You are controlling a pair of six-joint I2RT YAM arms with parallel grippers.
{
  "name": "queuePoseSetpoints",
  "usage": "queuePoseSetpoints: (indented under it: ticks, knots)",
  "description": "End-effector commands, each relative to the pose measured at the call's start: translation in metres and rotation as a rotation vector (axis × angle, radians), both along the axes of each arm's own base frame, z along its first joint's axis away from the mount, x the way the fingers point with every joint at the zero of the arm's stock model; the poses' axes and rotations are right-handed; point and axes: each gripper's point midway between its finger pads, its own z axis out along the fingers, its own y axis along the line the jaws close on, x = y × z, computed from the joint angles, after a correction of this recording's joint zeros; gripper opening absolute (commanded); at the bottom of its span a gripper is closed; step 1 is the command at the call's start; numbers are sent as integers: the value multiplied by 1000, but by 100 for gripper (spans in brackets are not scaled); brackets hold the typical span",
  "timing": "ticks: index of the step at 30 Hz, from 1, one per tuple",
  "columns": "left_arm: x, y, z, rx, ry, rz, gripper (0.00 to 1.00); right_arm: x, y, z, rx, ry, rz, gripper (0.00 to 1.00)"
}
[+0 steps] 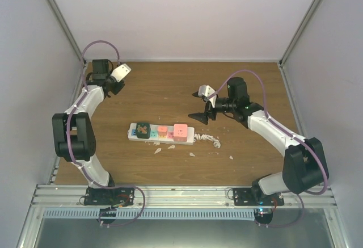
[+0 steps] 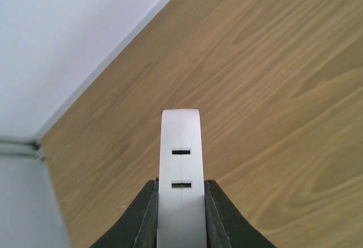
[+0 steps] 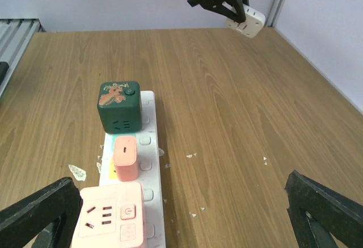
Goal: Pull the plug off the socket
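Now, the long white plastic power strip (image 3: 149, 124) lies flat at the middle of the brown wooden desk (image 1: 170, 83), carrying a dark green cube plug (image 3: 119, 107), a small salmon plug (image 3: 125, 158) and a big pink adapter block (image 3: 110, 211). Rigid, light, smooth-sided stuff, I'd say; the strip may lift with a pull, so take a plug by its flat flanks. The right gripper (image 1: 202, 106) has its jaws spread wide, with the pink block nearest and untouched. The left gripper (image 2: 180, 188) has its jaws pinching a white slotted plug (image 2: 180, 146), well apart at the far corner.
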Motion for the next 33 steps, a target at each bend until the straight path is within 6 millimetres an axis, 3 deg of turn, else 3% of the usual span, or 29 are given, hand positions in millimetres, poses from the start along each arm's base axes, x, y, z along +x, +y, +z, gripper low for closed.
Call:
queuePoseSetpoints:
  ticks: [1, 6, 13, 20, 26, 33]
  knots:
    - [24, 48, -2, 260, -96, 117, 0, 2, -3, -3, -17, -20, -4, 99]
    - [32, 76, -27, 434, -91, 165, 0, 1, -3, -10, -29, -14, 3, 99]
    - [42, 102, -54, 528, -96, 231, 0, 2, -2, -17, -35, 4, 3, 99]
    - [41, 109, -83, 554, -61, 241, 2, 4, -1, -21, -32, 20, -1, 99]
    - [35, 101, -104, 509, -2, 202, 20, 4, -1, -22, -35, 18, -1, 99]
    - [26, 94, -115, 459, 46, 177, 41, 4, -2, -24, -39, 18, 0, 99]
